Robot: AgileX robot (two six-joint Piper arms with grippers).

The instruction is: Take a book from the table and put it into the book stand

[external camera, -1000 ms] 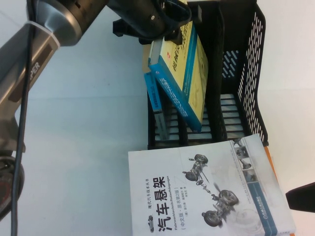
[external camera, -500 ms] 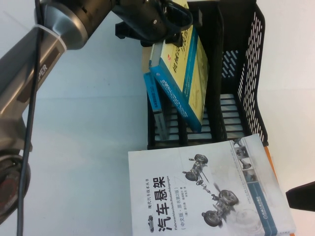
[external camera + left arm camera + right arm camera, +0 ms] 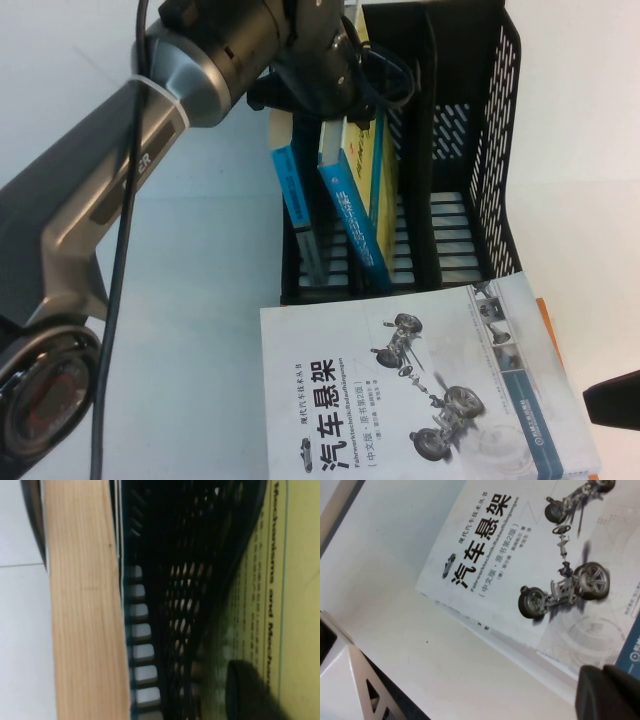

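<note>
white table [image 3: 200,260], left gripper [image 3: 335,75] at book stand [image 3: 470,200], right gripper [image 3: 612,400] low

A robot test bench in a lab or office sort of room: a plain white tabletop [image 3: 180,300] carries only a black slotted book stand [image 3: 470,150], Chinese engineering textbooks, among them a white one on car suspension [image 3: 420,390], and a grey metal robot arm [image 3: 110,210] with a cable strapped along it.

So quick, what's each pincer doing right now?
Left pincer: over the book stand, shut on the book.
Right pincer: at the table's right edge, shut on nothing.
</note>
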